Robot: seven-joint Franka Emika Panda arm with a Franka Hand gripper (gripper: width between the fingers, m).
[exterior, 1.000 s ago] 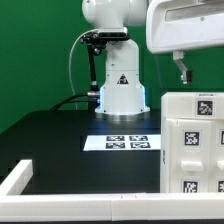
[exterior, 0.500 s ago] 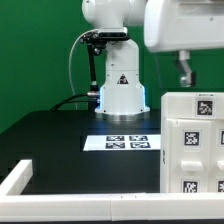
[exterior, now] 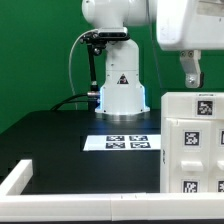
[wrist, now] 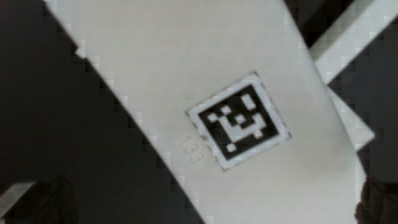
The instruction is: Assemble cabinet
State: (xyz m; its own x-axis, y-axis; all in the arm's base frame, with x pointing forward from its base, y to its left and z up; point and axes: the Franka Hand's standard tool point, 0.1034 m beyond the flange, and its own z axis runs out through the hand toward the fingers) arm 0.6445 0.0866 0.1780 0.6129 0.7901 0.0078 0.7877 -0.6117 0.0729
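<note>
The white cabinet body, with several black-and-white tags, stands at the exterior view's right on the black table. My gripper hangs just above its top edge, apart from it. In the wrist view a white cabinet panel with one tag fills the picture below my gripper. A dark fingertip shows at each side, far apart, with nothing between them. The gripper is open and empty.
The white robot base with a triangle sticker stands at the back. The marker board lies flat in front of it. A white rim borders the table's near left corner.
My gripper has turned but barely moved, staying above the cabinet body. The cabinet has not moved.
</note>
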